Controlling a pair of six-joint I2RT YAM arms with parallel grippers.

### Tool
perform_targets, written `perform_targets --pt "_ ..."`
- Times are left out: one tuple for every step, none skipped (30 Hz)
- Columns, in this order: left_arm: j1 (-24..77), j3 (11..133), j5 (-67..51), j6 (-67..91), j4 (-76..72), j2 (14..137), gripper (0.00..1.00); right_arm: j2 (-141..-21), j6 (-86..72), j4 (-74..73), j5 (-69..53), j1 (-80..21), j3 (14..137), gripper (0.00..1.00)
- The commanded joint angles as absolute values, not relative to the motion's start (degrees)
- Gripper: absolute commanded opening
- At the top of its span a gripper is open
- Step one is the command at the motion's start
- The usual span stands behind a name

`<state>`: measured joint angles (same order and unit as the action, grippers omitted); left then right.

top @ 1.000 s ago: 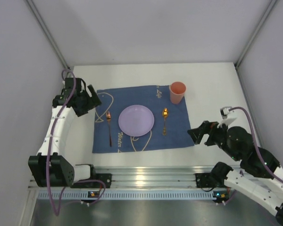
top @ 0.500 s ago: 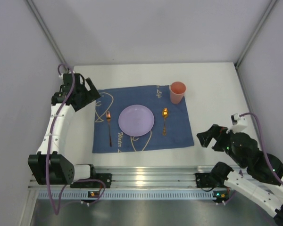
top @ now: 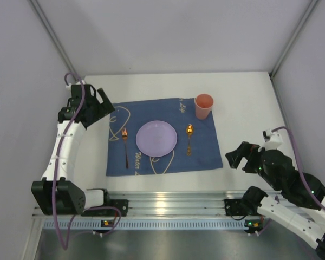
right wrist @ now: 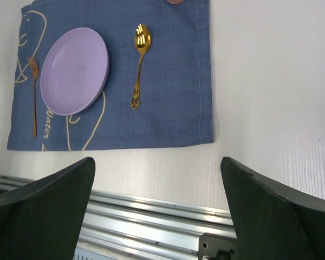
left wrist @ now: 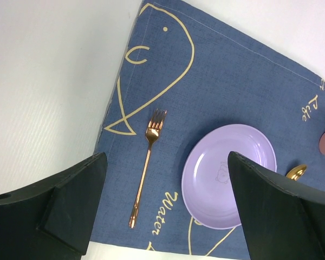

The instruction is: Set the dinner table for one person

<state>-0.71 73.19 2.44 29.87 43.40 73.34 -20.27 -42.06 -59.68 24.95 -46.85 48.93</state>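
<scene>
The white dinner table point(top: 249, 103) carries a dark blue placemat point(top: 200, 146) with pale line drawings. On the mat lie a lilac plate point(top: 156, 138), a copper fork point(top: 125, 146) to its left, a gold spoon point(top: 189, 138) to its right and a pink cup point(top: 203, 106) at the far right corner. My left gripper point(top: 104, 108) is open and empty, raised past the mat's far left corner. My right gripper point(top: 234, 157) is open and empty, just off the mat's near right corner. The left wrist view shows the fork point(left wrist: 146, 162) and plate point(left wrist: 227, 173); the right wrist view shows the spoon point(right wrist: 139, 59).
A ribbed aluminium rail point(top: 168, 203) runs along the table's near edge, also in the right wrist view point(right wrist: 151, 211). Grey walls close in the left, right and back sides.
My right gripper has drawn back from the mat's right edge toward the near right of the table. My left gripper has pulled slightly back and left. The tableware has not moved.
</scene>
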Motion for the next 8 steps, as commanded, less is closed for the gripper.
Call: perform_targets --pt "-0.53 73.91 2.90 29.10 39.56 71.46 0.98 -21.62 -40.53 -59.07 24.18 -46.93 51.50 1.00" --pt "-0.61 74.00 2.90 28.92 39.38 71.28 0.98 -21.62 -39.56 -58.63 23.21 -46.85 51.68 1.00" --pt "-0.62 74.18 3.60 28.57 39.11 71.11 0.98 -21.36 -38.77 -56.62 20.85 -46.93 51.68 1.00" --pt "-0.53 74.44 4.04 28.22 38.85 71.10 0.98 -20.49 -37.63 -54.86 19.09 -46.85 50.20 1.00" --pt "-0.53 74.97 4.39 27.60 38.15 71.28 0.98 -20.83 -36.23 -54.41 18.29 -46.93 50.45 1.00" --pt "-0.53 74.97 5.35 27.16 37.36 71.71 0.98 -21.70 -36.30 -56.06 19.06 -46.85 51.06 1.00" --pt "-0.53 74.88 6.41 26.72 36.48 71.89 0.98 -23.80 -36.82 -57.38 19.77 -46.93 52.46 1.00" --pt "-0.53 73.84 7.81 26.54 35.26 72.07 0.98 -24.60 -37.61 -58.26 20.47 -46.85 53.08 1.00"
